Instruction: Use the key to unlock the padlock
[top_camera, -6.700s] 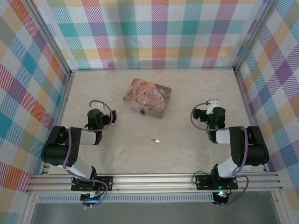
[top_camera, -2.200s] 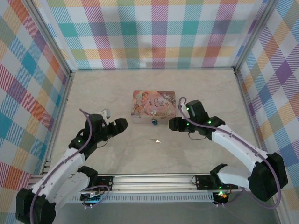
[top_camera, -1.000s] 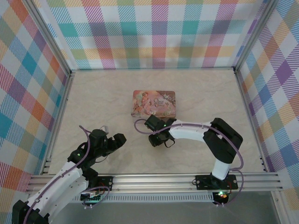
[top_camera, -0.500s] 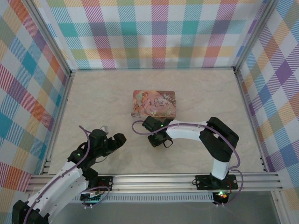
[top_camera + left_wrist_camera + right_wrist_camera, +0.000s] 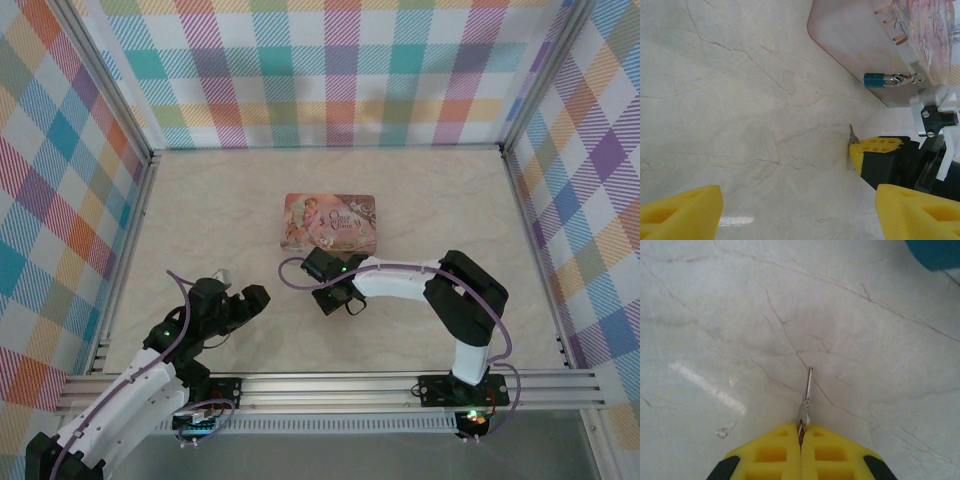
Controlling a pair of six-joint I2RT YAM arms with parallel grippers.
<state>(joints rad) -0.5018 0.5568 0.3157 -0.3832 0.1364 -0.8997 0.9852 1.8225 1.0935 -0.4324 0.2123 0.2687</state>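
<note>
Counting one tiny blue-teal padlock with a silvery shackle [image 5: 885, 79], one thin silvery metal key [image 5: 807, 390], one pink-beige illustrated rectangular tin [image 5: 330, 222] and two pincers. The padlock is hanging at the tin's front clasp. The right pincer [image 5: 801, 432] is pinching one end of the key between fully closed yellow fingertips. The key's other end is sticking out ahead, low over the marbled desk [image 5: 220, 200], just in front of the tin. The left pincer [image 5: 800, 215] is gaping wide and holding nothing. The right arm is bending leftward with its wrist tipping down. The left arm is reaching forward, low, with its pincer pointing toward the key.
</note>
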